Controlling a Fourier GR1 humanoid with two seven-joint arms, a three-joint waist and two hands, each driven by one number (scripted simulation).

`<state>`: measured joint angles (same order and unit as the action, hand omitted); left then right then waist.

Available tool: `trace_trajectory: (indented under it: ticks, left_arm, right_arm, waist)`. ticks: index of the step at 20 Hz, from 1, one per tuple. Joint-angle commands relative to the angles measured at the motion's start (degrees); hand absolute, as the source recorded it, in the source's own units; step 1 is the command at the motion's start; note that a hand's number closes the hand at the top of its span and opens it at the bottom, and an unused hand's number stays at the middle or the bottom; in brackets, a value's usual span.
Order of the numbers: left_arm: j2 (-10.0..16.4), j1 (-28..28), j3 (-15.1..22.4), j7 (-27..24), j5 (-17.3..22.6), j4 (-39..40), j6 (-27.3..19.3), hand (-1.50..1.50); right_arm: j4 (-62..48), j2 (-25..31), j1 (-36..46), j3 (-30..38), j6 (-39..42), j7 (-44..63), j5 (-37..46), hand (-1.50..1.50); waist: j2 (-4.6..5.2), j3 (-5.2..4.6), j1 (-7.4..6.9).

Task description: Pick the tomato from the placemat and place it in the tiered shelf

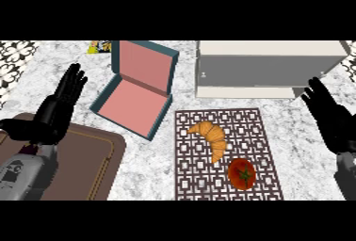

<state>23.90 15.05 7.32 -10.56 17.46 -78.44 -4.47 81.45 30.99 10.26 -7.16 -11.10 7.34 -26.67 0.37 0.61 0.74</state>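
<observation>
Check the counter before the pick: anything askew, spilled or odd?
Nothing spilled or damaged. Only the teal box stands out: it lies open with its lid up, turned at an angle, while the placemat and tiered shelf sit square. The tomato lies on the placemat's near end, near a croissant.

Left of the right hand [328, 120], bare counter [295, 141] leaves an open way to the placemat [201, 183], where a croissant [212, 135] lies just beside the tomato [242, 173]. The tiered shelf [268, 70] stands ahead of it. An open box [135, 96] stands just right of the left hand [59, 106].
</observation>
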Motion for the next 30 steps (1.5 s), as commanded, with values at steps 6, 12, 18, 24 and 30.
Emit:
trace_trajectory:
  ticks: [6, 12, 18, 24, 30]
  left_arm:
    - [-0.8, -11.4, -0.8, 13.8, 3.2, 9.0, -3.3, 0.0]
    - [-2.4, -10.9, 0.3, 18.6, 4.1, 8.4, -2.5, 0.0]
    - [-2.8, -12.0, 0.7, 21.3, 3.5, 4.4, -3.7, 0.0]
    - [-3.3, -14.2, 1.2, 24.2, 2.0, -0.2, -5.3, 0.0]
    - [-3.5, -9.5, -1.5, 24.3, 2.8, 6.5, -3.5, 0.0]
  right_arm:
    - [9.1, 5.7, -0.4, 8.4, 12.5, -26.9, 1.2, 1.5]
    - [-11.2, 3.4, -12.7, 6.5, 17.6, -43.3, 8.0, -1.5]
    - [-16.6, 13.3, -9.4, 6.5, 31.6, -52.5, 12.8, -1.5]
    - [-0.3, 17.0, -17.6, 4.8, 32.7, -47.2, 15.8, -1.5]
    - [18.0, 17.1, -25.9, 2.9, 25.2, -34.0, 20.5, -1.5]
  waist:
    - [-0.98, -0.19, 0.81]
    - [-0.19, -0.42, -0.63]
    - [-0.34, -0.52, -1.22]
    - [-0.62, -0.66, -0.38]
    - [-0.54, -0.76, 0.84]
